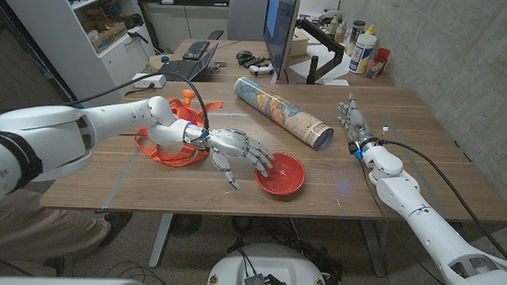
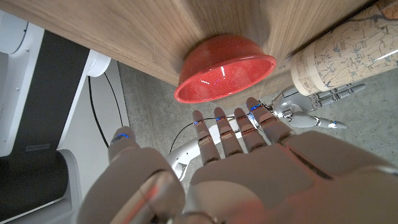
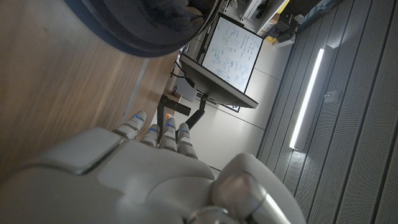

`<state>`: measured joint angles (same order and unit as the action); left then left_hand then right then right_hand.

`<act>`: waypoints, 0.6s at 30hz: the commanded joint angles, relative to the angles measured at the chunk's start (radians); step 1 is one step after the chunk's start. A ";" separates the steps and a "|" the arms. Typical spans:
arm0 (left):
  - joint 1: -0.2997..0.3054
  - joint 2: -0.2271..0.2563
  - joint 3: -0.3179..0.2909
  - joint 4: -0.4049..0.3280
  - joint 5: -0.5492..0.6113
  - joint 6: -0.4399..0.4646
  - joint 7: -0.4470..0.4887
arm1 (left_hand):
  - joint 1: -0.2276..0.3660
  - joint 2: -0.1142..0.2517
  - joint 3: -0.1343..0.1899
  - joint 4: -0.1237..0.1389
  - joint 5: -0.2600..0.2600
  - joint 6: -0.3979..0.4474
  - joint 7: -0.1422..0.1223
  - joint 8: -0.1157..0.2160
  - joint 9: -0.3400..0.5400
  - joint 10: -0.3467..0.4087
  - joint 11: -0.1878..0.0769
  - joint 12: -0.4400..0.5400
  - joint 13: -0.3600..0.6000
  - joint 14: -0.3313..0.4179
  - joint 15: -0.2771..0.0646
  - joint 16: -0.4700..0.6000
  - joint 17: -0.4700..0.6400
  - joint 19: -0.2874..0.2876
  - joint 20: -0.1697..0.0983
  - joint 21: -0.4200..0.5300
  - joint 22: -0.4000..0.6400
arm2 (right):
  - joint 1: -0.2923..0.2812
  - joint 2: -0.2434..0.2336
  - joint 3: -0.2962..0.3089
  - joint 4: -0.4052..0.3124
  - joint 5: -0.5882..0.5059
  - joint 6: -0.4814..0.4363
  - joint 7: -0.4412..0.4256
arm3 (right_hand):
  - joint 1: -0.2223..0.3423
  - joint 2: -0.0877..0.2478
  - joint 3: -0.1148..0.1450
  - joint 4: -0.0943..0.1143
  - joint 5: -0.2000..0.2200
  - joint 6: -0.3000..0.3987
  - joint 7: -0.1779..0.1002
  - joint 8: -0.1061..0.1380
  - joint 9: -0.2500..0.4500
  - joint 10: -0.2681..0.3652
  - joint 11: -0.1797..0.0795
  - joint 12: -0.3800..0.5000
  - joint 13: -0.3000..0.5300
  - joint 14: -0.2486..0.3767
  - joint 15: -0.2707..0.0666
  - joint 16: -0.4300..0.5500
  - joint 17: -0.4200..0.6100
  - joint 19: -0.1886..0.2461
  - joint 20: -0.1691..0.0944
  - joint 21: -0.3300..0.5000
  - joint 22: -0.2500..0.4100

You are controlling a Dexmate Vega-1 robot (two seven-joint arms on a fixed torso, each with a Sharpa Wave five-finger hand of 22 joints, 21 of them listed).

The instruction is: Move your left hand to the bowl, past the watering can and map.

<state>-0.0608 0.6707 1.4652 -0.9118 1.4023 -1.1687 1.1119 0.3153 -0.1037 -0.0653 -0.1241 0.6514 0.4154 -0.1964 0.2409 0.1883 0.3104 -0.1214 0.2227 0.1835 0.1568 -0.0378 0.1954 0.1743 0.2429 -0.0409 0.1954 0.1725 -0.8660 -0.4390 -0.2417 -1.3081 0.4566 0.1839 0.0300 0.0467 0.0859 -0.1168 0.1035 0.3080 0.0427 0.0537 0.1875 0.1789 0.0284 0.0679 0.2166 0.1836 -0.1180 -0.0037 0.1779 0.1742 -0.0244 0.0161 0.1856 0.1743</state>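
Observation:
A red bowl [image 1: 282, 174] sits near the table's front edge, in the middle. My left hand [image 1: 239, 150] hovers just left of it, fingers spread and reaching the bowl's rim, holding nothing. In the left wrist view the bowl [image 2: 225, 76] lies just beyond my left hand's fingertips [image 2: 219, 118]. An orange watering can [image 1: 176, 128] stands behind my left forearm. A rolled map [image 1: 282, 112] lies diagonally behind the bowl. My right hand [image 1: 354, 126] stands at the right with straight fingers, holding nothing, next to the map's end [image 3: 146, 22].
A monitor [image 1: 279, 27] stands at the back of a second desk, with a keyboard [image 1: 195, 49], bottles [image 1: 363, 50] and shelves [image 1: 105, 23] behind. The table's right part [image 1: 422, 157] is bare wood.

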 commanded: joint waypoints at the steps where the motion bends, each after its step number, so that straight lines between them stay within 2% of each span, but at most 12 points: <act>1: 0.005 0.021 -0.007 -0.036 -0.020 -0.004 -0.038 | 0.011 -0.002 -0.006 -0.002 0.008 0.018 0.003 0.009 0.001 0.017 -0.005 0.004 0.006 0.014 -0.151 0.000 0.005 0.008 -0.086 0.001 0.001 | 0.005 0.005 -0.002 0.012 0.001 0.009 0.007 | 0.009 0.006 0.001 -0.004 0.004 -0.007 0.006 0.001 0.004 -0.006 -0.001 -0.003 0.002 -0.011 0.002 0.003 0.003 -0.009 -0.002 0.008 0.004; 8: 0.016 0.029 -0.023 -0.047 -0.026 -0.010 -0.074 | 0.012 -0.001 -0.008 0.000 0.009 0.014 0.002 0.004 0.001 0.034 -0.002 0.008 0.006 0.019 -0.153 0.000 0.005 0.010 -0.083 0.001 0.001 | 0.005 0.010 -0.001 0.021 0.003 0.023 0.013 | 0.009 0.006 0.001 -0.004 0.004 -0.006 0.005 0.001 0.004 -0.006 0.000 -0.003 0.002 -0.010 0.002 0.003 0.003 -0.009 -0.002 0.008 0.004; 18: 0.015 0.017 -0.023 -0.028 -0.016 -0.011 -0.062 | 0.013 -0.001 -0.010 0.001 0.011 0.014 0.000 0.000 0.001 0.036 -0.004 0.007 0.006 0.024 -0.156 0.000 0.005 0.013 -0.080 0.001 0.001 | 0.004 0.011 -0.004 0.020 0.001 0.022 0.013 | 0.009 0.006 0.001 -0.004 0.003 -0.005 0.006 0.002 0.004 -0.006 0.000 -0.003 0.002 -0.010 0.004 0.003 0.003 -0.009 -0.001 0.009 0.004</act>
<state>-0.0496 0.6904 1.4482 -0.9432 1.3820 -1.1775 1.0559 0.3153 -0.1037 -0.0693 -0.1200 0.6564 0.4255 -0.1895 0.2409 0.1860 0.3357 -0.1247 0.2228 0.1835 0.1703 -0.0414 0.1949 0.1743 0.2463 -0.0374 0.1954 0.1726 -0.8618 -0.4308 -0.2430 -1.2902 0.4573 0.2017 0.0408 0.0467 0.0859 -0.1167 0.1035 0.3080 0.0427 0.0537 0.1875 0.1789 0.0265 0.0661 0.2166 0.1836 -0.1224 0.0007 0.1779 0.1742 -0.0243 0.0161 0.1856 0.1743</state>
